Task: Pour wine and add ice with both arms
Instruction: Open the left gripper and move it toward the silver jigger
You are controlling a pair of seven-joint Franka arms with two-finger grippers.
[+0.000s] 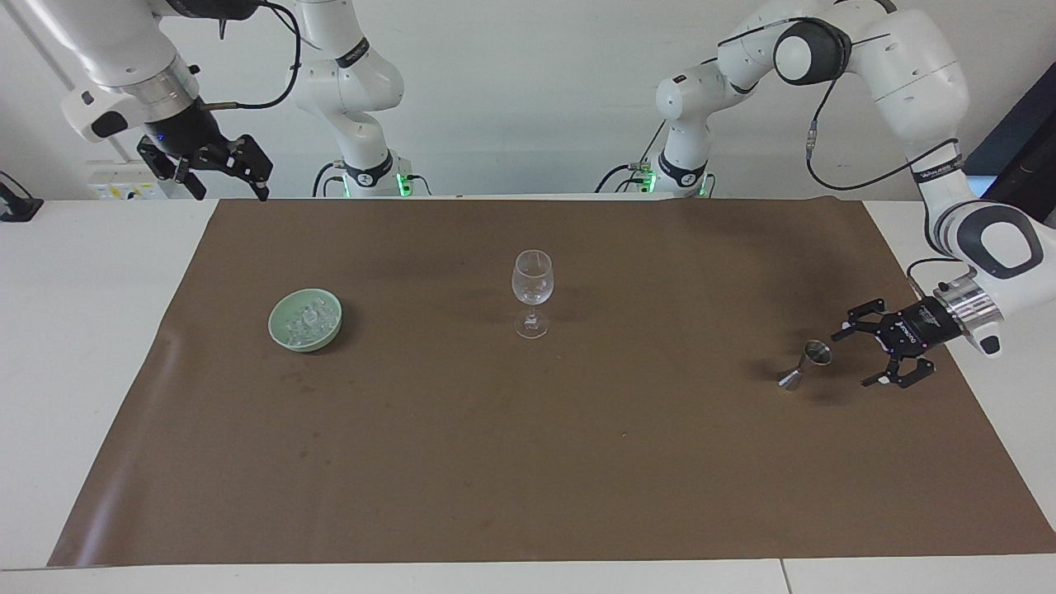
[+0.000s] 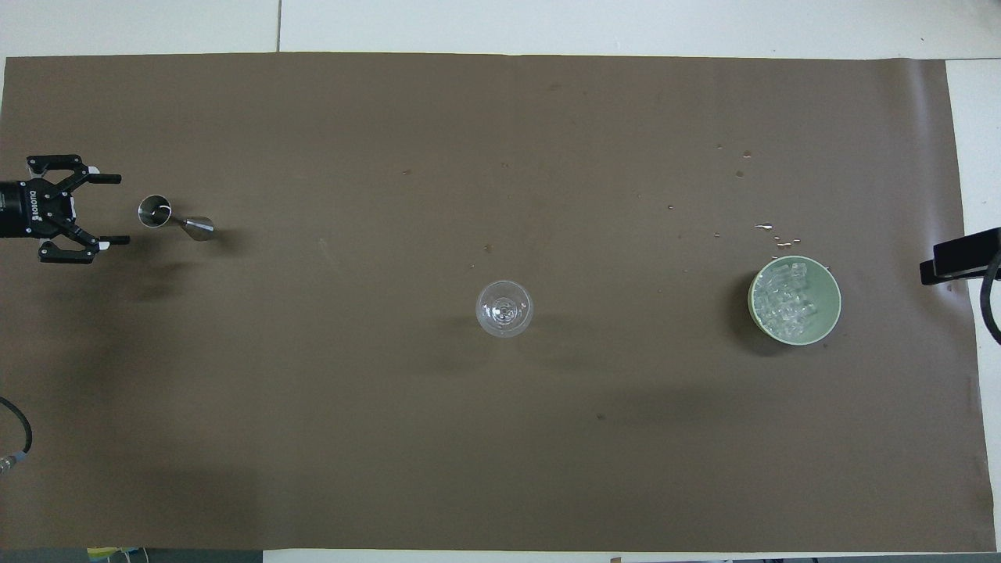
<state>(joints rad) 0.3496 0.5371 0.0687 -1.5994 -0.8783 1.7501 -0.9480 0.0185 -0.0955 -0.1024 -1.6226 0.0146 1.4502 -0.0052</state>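
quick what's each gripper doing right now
Left gripper: open, empty, beside the jigger.
Right gripper: waits raised at its end of the table, holding nothing.

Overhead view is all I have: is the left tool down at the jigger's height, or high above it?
Observer: Down low. The left tool hangs just over the mat, level with the jigger, open and not touching it.
Operator: And the right tool? I see only a black sliver.
Observer: The right tool waits raised, open, by the mat's right-hand short edge, at the right arm's end.
Operator: Anything in the glass?
Observer: From the side, the wine glass looks empty.
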